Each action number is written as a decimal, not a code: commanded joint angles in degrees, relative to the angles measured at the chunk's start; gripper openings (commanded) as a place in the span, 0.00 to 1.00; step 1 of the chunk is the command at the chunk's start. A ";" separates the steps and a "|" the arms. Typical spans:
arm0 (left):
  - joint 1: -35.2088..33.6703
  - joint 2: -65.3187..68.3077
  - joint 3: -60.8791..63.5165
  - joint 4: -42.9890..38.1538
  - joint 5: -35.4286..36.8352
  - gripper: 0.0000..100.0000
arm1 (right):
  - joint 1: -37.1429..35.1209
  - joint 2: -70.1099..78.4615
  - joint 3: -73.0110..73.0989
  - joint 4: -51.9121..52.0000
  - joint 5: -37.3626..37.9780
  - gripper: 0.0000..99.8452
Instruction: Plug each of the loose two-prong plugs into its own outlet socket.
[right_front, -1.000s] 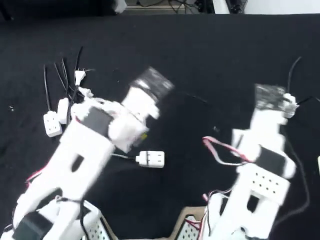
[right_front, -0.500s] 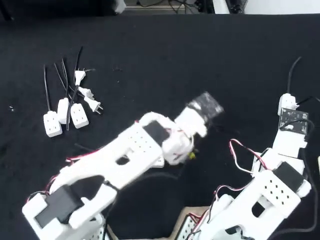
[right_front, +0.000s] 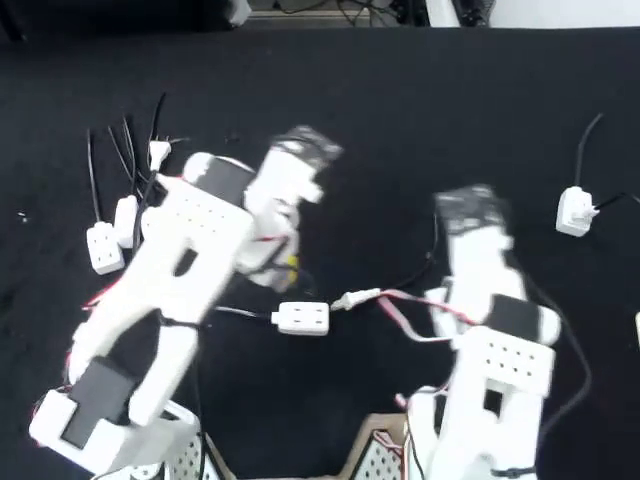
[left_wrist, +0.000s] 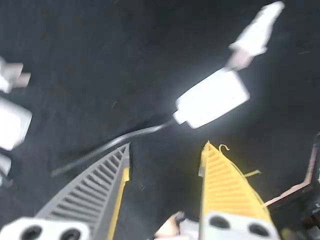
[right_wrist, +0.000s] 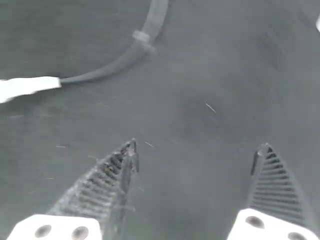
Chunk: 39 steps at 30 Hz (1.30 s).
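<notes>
On the black table (right_front: 400, 100), the white rectangular plastic outlet socket (right_front: 300, 318) lies with the white two-prong plug (right_front: 355, 298) just beside its end at 3 o'clock, long axis roughly 9-to-3, prongs apparently toward the socket. Farther out, the right gripper (right_front: 470, 205), arm stretched toward 12, has the plug at 8 o'clock; the left gripper (right_front: 305, 150), arm angled toward 1, has the socket at 6. Both sets of jaws stand open and empty, the left gripper nearer.
</notes>
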 joint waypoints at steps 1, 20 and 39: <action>-10.24 -6.24 9.71 -5.45 -2.29 0.23 | -12.13 -1.10 -0.22 -3.08 7.74 0.35; -27.91 -23.12 45.49 -27.34 2.46 0.23 | -25.85 24.75 -4.00 -10.99 37.19 0.35; -28.26 -23.47 48.84 -27.69 2.37 0.23 | -27.78 50.68 -19.47 -13.89 42.29 0.04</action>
